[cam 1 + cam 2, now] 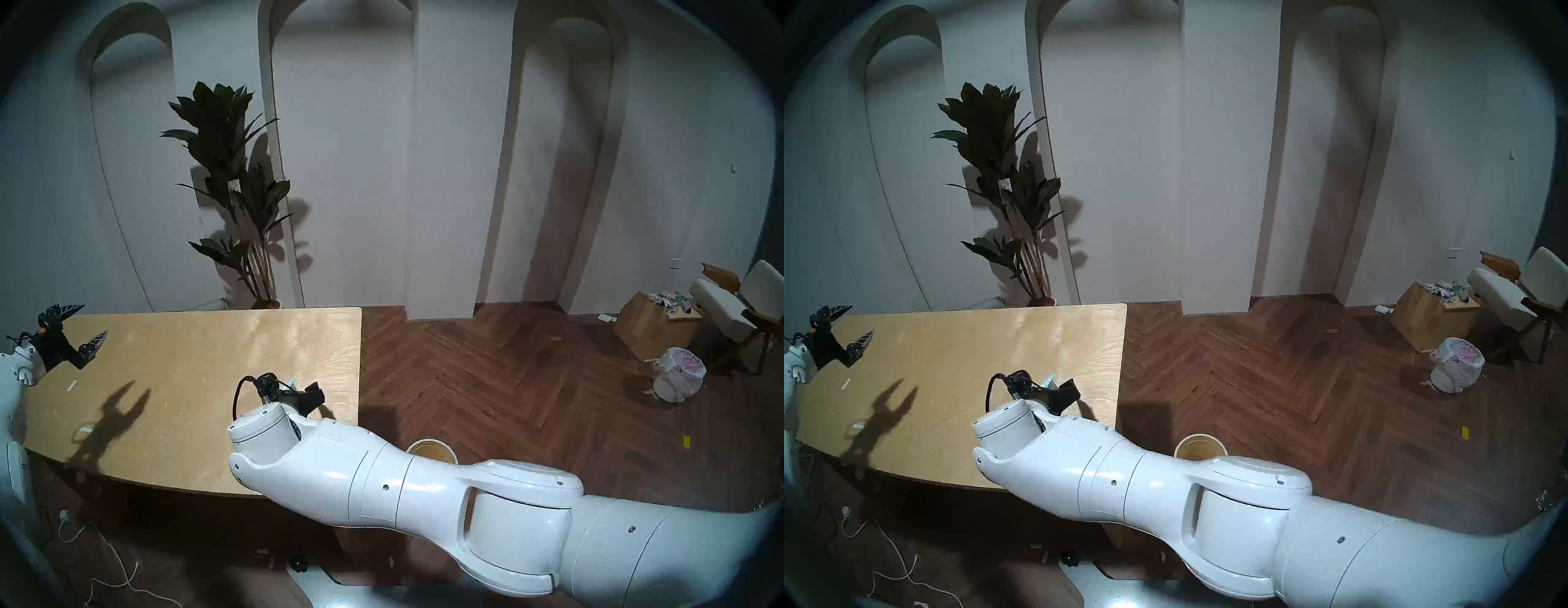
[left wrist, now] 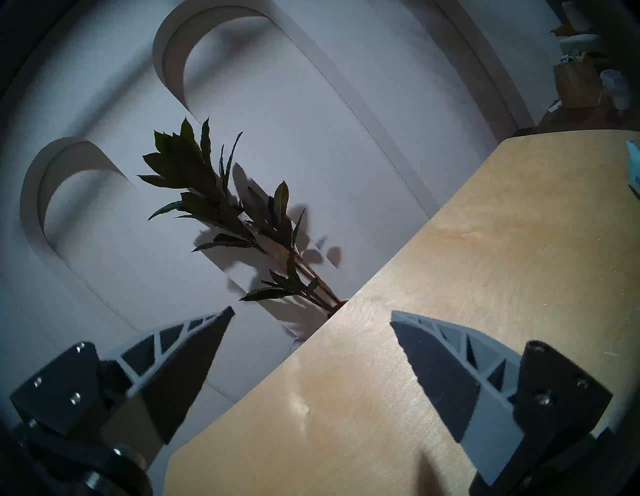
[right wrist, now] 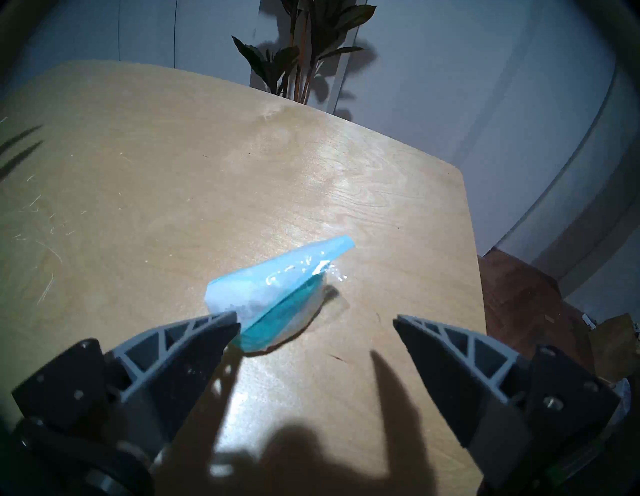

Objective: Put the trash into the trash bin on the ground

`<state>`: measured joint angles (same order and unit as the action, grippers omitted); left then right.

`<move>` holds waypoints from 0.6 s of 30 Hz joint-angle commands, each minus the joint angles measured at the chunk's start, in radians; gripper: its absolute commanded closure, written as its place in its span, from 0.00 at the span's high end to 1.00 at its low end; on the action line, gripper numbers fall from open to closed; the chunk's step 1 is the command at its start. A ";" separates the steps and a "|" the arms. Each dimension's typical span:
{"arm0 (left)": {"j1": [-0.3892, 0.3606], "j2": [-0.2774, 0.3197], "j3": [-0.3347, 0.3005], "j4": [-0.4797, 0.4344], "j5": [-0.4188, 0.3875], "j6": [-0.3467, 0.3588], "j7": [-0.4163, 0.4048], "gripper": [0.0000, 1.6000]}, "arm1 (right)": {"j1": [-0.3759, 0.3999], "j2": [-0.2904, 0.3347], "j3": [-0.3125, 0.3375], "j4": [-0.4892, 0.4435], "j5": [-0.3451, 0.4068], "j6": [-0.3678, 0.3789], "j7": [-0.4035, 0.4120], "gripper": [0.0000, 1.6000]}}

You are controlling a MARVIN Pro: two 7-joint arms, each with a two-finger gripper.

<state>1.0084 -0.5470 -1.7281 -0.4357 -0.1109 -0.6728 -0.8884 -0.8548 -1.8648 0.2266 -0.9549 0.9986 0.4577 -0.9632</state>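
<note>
Jaws spread, right gripper (image 3: 316,320) angled down beside pouch (image 3: 277,294)

pouch (image 1: 292,381) mostly hidden behind right wrist, bin (image 1: 432,451) partly behind arm

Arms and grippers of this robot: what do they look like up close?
The arms are smooth, glossy white shells in rounded segments with small dark screws; a looping black cable sits at the right wrist. Each gripper, the left gripper and the right gripper, has a black base with silver screws and two pointed, curved grey fingers with triangular cut-outs.
</note>
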 commanded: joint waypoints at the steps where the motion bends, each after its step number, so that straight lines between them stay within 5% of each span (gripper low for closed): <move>1: 0.003 0.032 -0.018 -0.025 -0.021 -0.005 -0.034 1.00 | 0.018 -0.062 0.015 0.007 0.005 -0.009 -0.003 1.00; 18: 0.026 0.051 -0.050 -0.050 -0.062 -0.002 -0.149 1.00 | 0.030 -0.110 0.040 0.063 0.020 -0.023 -0.007 1.00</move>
<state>1.0304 -0.5256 -1.7592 -0.4620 -0.1504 -0.6763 -1.0077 -0.8402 -1.9313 0.2557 -0.8988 1.0127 0.4433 -0.9725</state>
